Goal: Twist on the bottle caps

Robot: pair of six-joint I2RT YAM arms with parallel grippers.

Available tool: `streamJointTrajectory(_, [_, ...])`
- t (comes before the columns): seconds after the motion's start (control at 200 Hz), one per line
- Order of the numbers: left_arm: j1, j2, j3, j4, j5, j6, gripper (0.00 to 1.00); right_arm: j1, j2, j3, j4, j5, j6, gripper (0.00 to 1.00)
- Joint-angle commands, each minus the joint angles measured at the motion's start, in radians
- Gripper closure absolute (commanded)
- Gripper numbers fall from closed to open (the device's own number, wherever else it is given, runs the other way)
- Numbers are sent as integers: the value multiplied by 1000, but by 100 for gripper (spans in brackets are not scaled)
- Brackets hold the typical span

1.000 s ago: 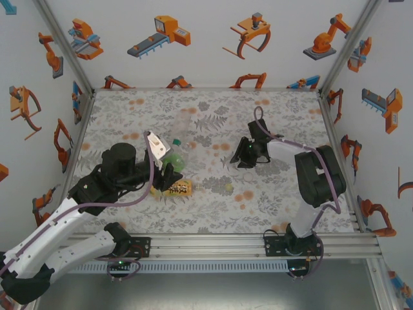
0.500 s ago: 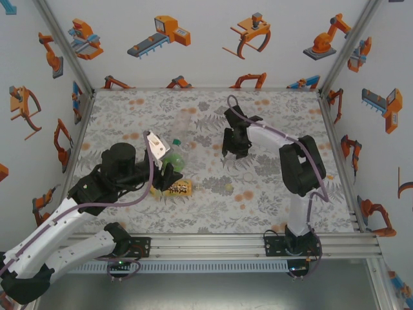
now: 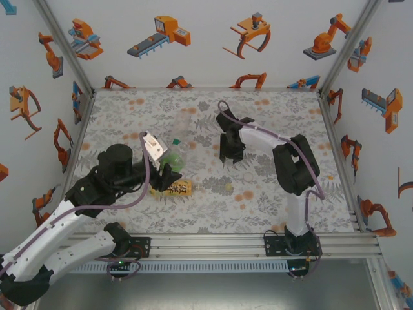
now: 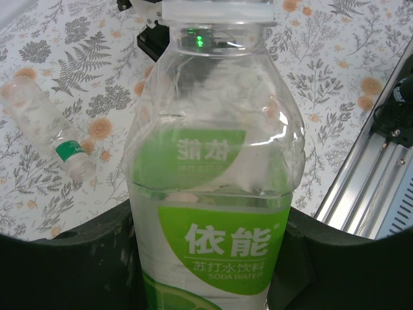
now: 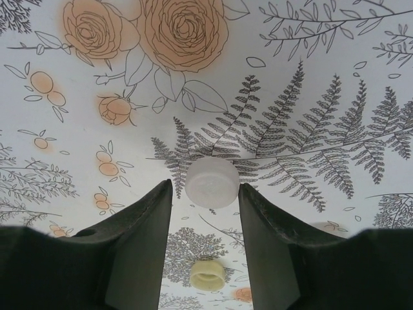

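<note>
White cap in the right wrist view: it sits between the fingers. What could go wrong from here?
1. The white cap sits at the very tips of the right gripper, nearer one finger; on closing it may slip out or tilt.
2. A cream cap lies near it between the fingers and could be knocked away.
3. The left gripper holds the green-label bottle around its label, far from the neck; it may turn during screwing.
</note>
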State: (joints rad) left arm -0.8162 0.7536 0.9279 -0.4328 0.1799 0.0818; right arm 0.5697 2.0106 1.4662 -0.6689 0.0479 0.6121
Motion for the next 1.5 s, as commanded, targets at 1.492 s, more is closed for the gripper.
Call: streamJointTrajectory(1.492, [6, -7, -1, -42, 59, 94, 100, 9, -189, -72, 17, -39, -119, 74])
